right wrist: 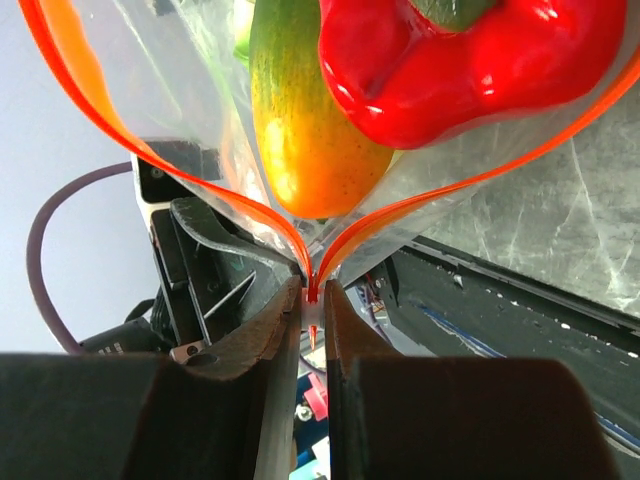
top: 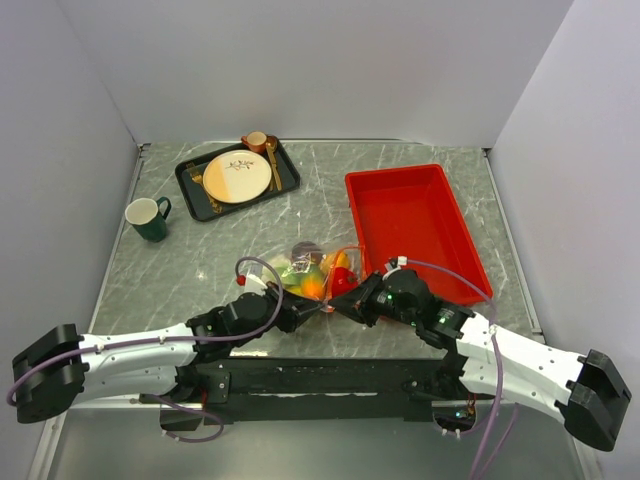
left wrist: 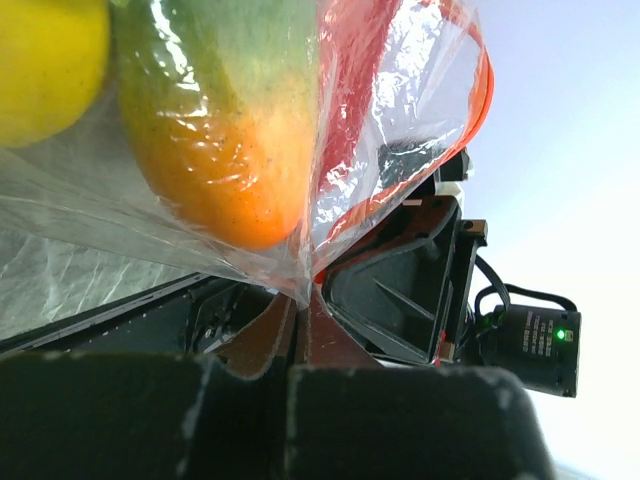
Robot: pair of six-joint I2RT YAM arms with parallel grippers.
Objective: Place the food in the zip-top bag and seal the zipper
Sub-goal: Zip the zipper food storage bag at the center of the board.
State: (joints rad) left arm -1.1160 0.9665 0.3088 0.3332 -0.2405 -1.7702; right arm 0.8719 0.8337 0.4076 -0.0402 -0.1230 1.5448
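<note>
The zip-top bag [top: 318,268] lies at the table's near middle with the food inside: a dark purple fruit [top: 305,250], a red-green mango [left wrist: 230,130], a yellow mango [left wrist: 40,60] and a red pepper [right wrist: 460,60]. My left gripper [top: 308,311] is shut on a corner of the clear bag [left wrist: 300,290]. My right gripper [top: 343,303] is shut on the zipper's white slider [right wrist: 313,305]. From the slider the two orange-red strips of the zipper [right wrist: 85,90] spread apart, so the mouth stands open. The two grippers face each other closely.
A red rectangular tray [top: 415,228] stands right of the bag. A black tray [top: 285,180] with a beige plate [top: 238,176], a small cup and cutlery is at the back left. A dark green mug [top: 148,217] stands at the left.
</note>
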